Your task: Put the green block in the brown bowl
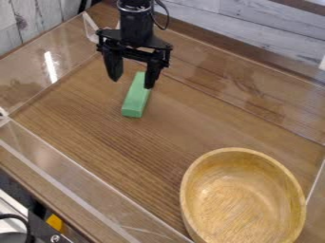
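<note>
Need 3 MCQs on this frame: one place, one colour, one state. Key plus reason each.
1. Where is the bowl in the picture?
A) top left
B) bottom right
C) top right

2. Colour of the small elongated block?
A) red
B) blue
C) green

3. State of the hand?
A) open
B) shut on the block
C) shut on the bowl's rim

Key:
1 B: the large round tan wooden bowl fills the lower right corner area.
2 C: the small rectangular matte block shows plain green.
3 A: the black two-fingered hand has its fingers spread wide apart.
</note>
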